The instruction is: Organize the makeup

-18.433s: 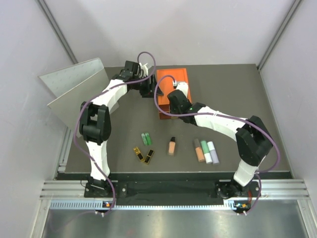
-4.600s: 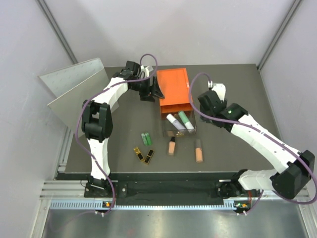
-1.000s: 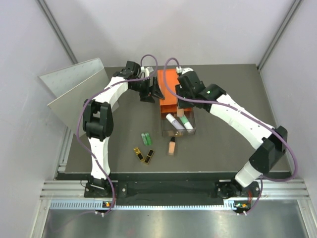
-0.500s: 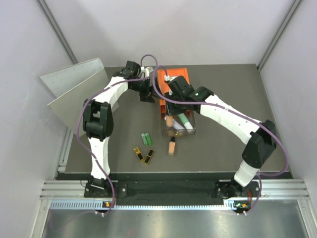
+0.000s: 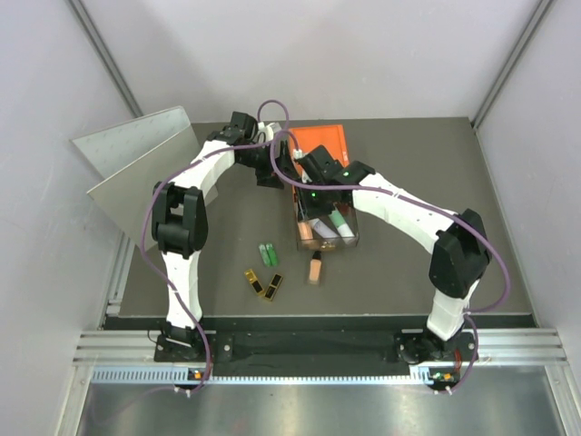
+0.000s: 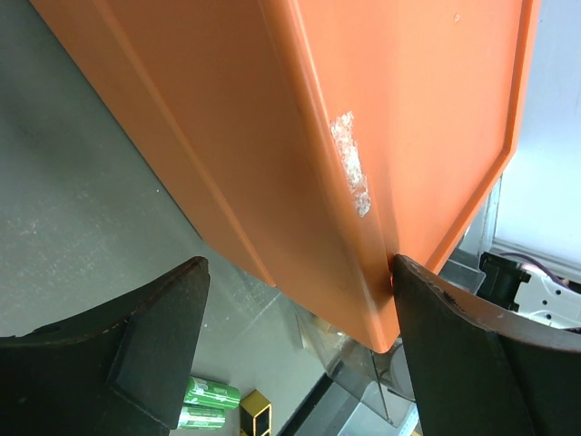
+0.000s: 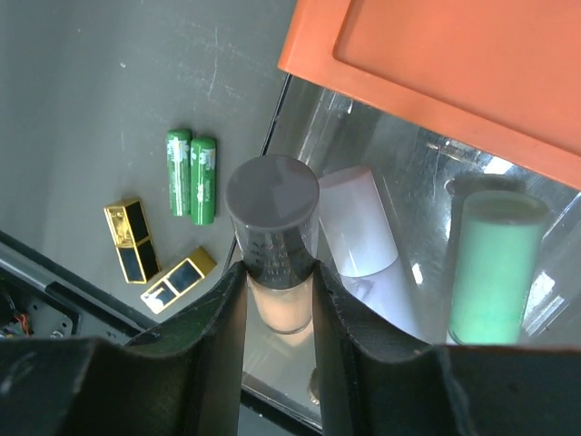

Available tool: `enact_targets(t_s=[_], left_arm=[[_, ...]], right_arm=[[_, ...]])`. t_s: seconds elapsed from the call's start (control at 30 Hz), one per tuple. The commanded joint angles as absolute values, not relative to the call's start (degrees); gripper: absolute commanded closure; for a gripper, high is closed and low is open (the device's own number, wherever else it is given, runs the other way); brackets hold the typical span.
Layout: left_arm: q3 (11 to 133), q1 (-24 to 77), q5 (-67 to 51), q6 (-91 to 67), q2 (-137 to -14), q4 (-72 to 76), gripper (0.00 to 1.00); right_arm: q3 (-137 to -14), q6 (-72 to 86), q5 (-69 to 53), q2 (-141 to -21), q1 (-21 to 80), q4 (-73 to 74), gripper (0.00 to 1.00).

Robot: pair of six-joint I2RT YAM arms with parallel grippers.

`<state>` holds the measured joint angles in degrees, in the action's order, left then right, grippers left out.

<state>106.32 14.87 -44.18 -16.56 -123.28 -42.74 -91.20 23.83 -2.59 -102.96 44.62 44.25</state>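
Note:
My right gripper [image 7: 280, 272] is shut on the orange stick [image 7: 275, 245], grey cap up, and holds it over the left part of the clear drawer [image 7: 300, 118] pulled out of the orange box [image 7: 436, 54]. A white stick [image 7: 359, 222] and a green stick [image 7: 495, 263] lie in that drawer. Two green tubes [image 5: 268, 253], two black-gold cases [image 5: 264, 285] and the peach bottle [image 5: 315, 269] lie on the table in front. My left gripper [image 5: 277, 171] stands open astride the orange box's [image 6: 300, 136] left corner, one finger [image 6: 472, 354] against it.
A grey perforated panel [image 5: 136, 159] leans at the back left. Grey walls close in the table on three sides, and a metal rail [image 5: 318, 345] runs along the near edge by the arm bases.
My right gripper has picked up the orange stick from the table and brought it over the drawer's left side. The left arm has moved slightly, and its gripper has opened wider.

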Motion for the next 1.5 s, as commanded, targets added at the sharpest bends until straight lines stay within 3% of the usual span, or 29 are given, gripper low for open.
enact_targets(t_s=[0.0,0.03,0.1,0.5,0.73,1.07,1.47], left_arm=[[104.8,14.9,-31.2,-11.7,-127.4,-46.9,0.16],[104.7,14.9,-31.3,-11.8,-127.4,-46.9,0.16],[104.7,14.9,-31.4,-11.9,-127.5,-46.9,0.16],[104.7,14.9,-31.4,-12.0,-127.4,-46.9,0.15],[104.9,14.9,-31.2,-11.9,-127.4,-46.8,0.15],[104.9,14.9,-31.3,-11.6,-126.9,-46.8,0.15],[104.6,14.9,-32.1,-10.7,-126.4,-47.1,0.15]], right_arm=[[-93.2,25.6,-2.7,-103.0,45.4,46.1,0.63],[-93.3,25.7,-1.6,-102.7,45.4,46.0,0.56],[-93.6,25.8,-0.4,-102.0,45.4,46.0,0.52],[-94.0,25.2,6.9,-94.9,45.4,43.4,0.51],[-90.4,24.2,8.2,-87.3,45.4,43.9,0.39],[-75.7,30.8,3.9,-76.2,51.1,43.0,0.37],[-64.6,37.5,12.1,-76.4,64.5,38.2,0.38]])
